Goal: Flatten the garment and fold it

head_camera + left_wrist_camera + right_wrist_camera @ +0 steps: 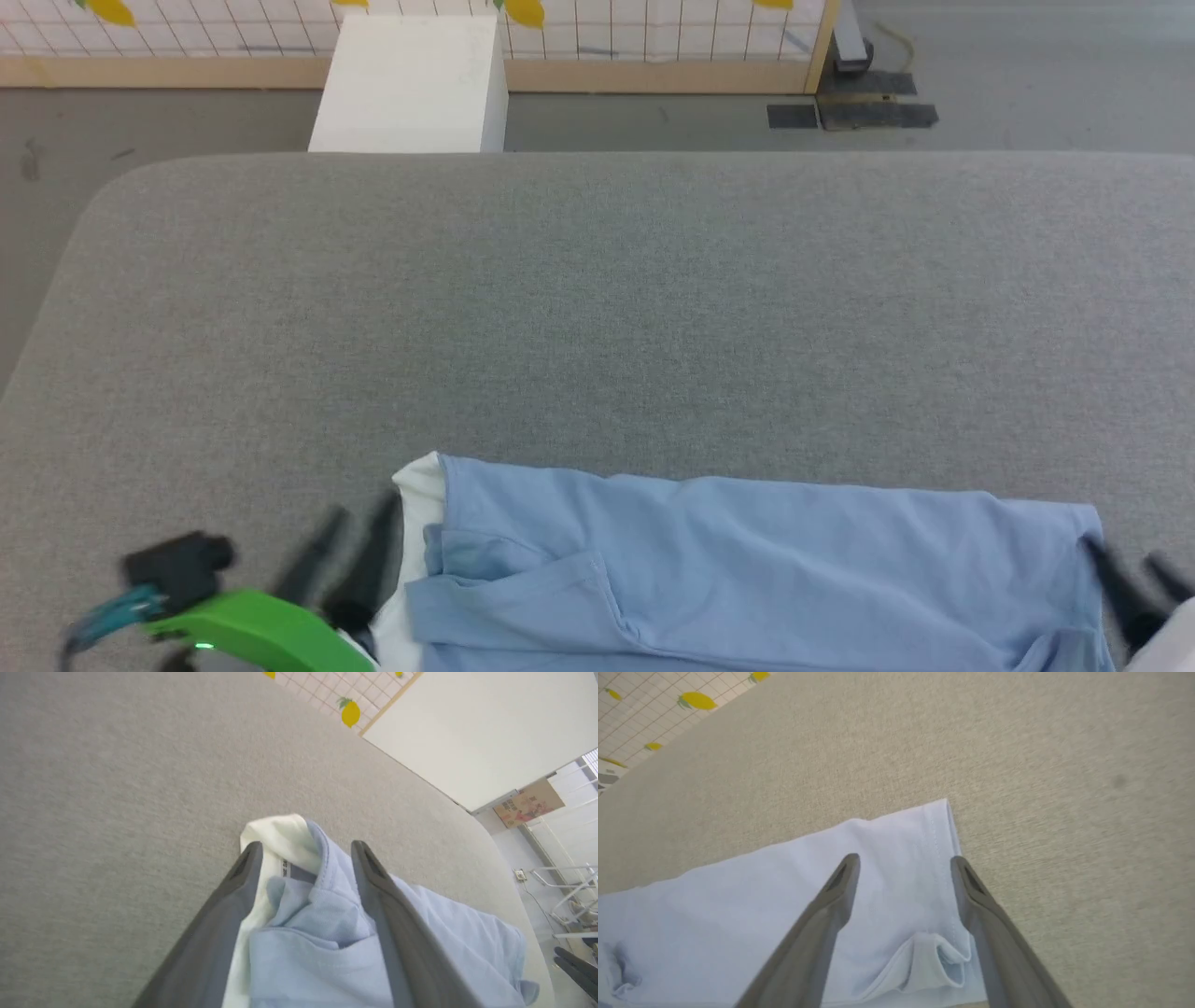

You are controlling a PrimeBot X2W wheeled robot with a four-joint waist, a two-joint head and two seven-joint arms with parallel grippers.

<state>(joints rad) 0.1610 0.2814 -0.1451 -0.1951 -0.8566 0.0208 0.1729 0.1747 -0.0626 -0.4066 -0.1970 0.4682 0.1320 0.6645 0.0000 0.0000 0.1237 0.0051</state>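
1. A light blue garment (747, 569) lies along the near edge of a grey cloth-covered counter (597, 317), its length running from left to right. The bottom of the head view cuts off its near part, so how much cloth lies there cannot be told.
2. At the garment's left end, a white inner layer (420, 495) sticks out beside the collar. A small label (285, 868) sewn there is too small to read.
3. In the head view both grippers are blurred and partly cut off by the lower edge. A green part (261, 630) of the left arm is also cut off there.
4. The left gripper (362, 511) is by the counter's near edge, toward the left side, at the garment's collar end. Its two dark fingers stand wide apart. In the left wrist view (306, 845) the collar and white layer lie between them, unpinched. Whether the fingers touch the cloth cannot be told.
5. The right gripper (1130, 560) is by the near edge, toward the right side, at the garment's other end. Its fingers are also spread wide. In the right wrist view (904, 858) they straddle a hemmed corner and a small fold (934, 956), holding nothing.
6. Beyond the counter's far edge stands a white box (411, 84), in front of a gridded panel (653, 28) printed with yellow lemons.
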